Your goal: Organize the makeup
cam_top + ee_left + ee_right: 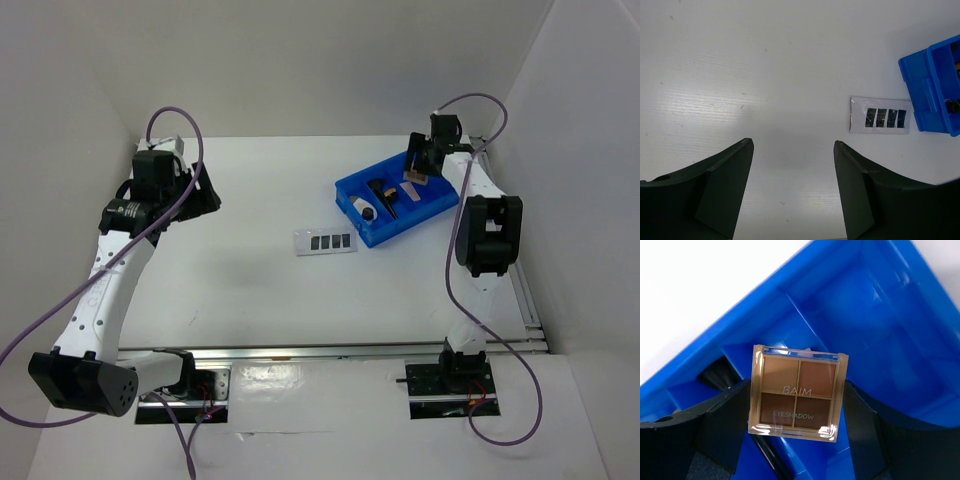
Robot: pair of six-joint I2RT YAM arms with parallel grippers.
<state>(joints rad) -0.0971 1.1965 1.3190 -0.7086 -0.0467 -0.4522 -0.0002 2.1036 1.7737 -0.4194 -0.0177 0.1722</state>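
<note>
Tan square eyeshadow compact (797, 392), pinched by right gripper (796, 402): lower it level into far-right blue plastic bin (890, 355); left gripper (792, 150) spread.

My white table (260, 290) carries two things directly on its surface: a blue divided bin (393, 232), which stands toward the far right corner, and a grey strip palette (324, 241) with four dark pans, which lies flat near the middle, just beside the bin's near-left corner and touching it.
</note>
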